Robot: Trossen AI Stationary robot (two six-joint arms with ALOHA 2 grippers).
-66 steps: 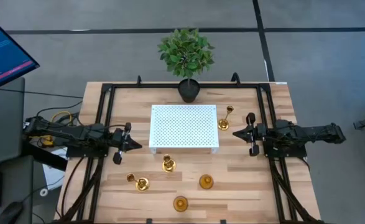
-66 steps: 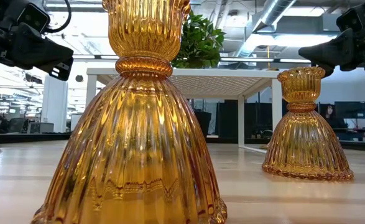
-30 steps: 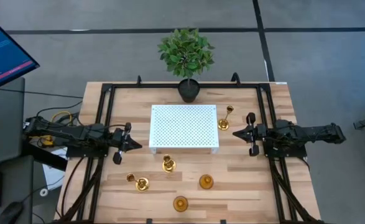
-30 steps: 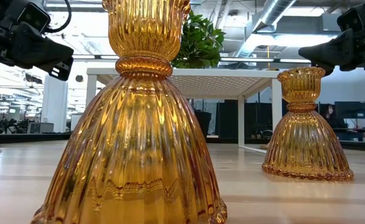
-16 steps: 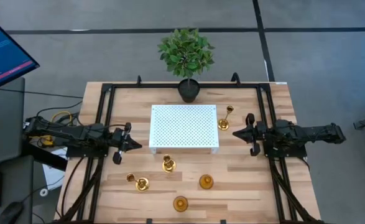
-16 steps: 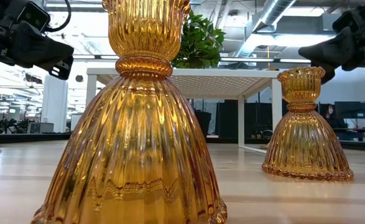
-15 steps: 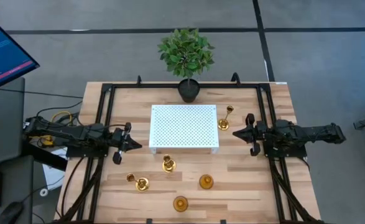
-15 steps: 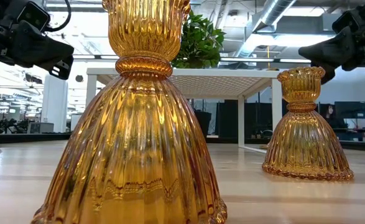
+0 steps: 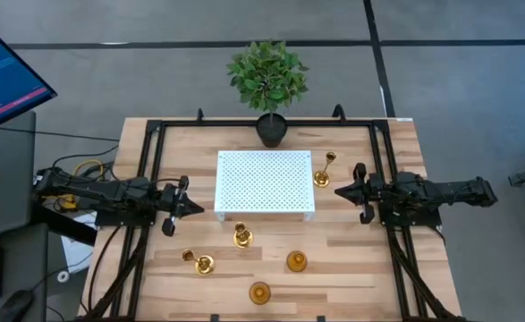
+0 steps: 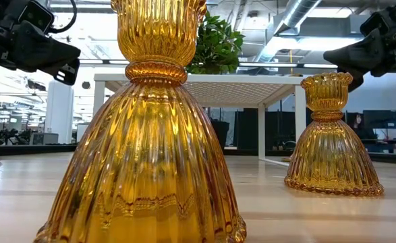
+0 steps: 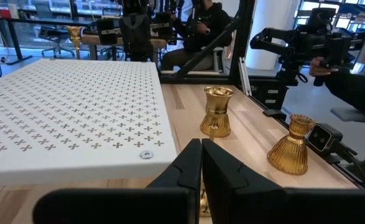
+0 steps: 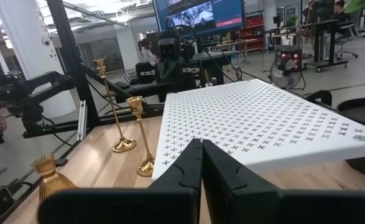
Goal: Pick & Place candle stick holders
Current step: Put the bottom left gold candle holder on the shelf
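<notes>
Several shiny gold candle stick holders stand on their round bases on the wooden table. A tall thin one [image 9: 325, 170] is by the right edge of the white platform. Two stemmed ones [image 9: 241, 236] [image 9: 199, 263] and two squat ribbed ones [image 9: 296, 261] [image 9: 259, 292] stand toward the near edge. The squat pair fills the low view [image 10: 144, 135] [image 10: 331, 142]. My left gripper [image 9: 197, 208] [image 11: 201, 155] hovers shut left of the platform, pointing level toward it. My right gripper [image 9: 338, 190] [image 12: 201, 152] hovers shut right of the platform, near the tall holder. Neither holds anything.
The white perforated platform [image 9: 264, 183] stands on legs mid-table, with a potted green plant [image 9: 268, 85] at the far edge behind it. Black frame rails [image 9: 146, 179] run along both sides. A small camera [image 11: 322, 138] sits at the near edge. A person [image 11: 207, 18] shows beyond the table.
My right gripper has rolled a little about the line it points along, staying in place and shut. The left arm and all the holders have kept still.
</notes>
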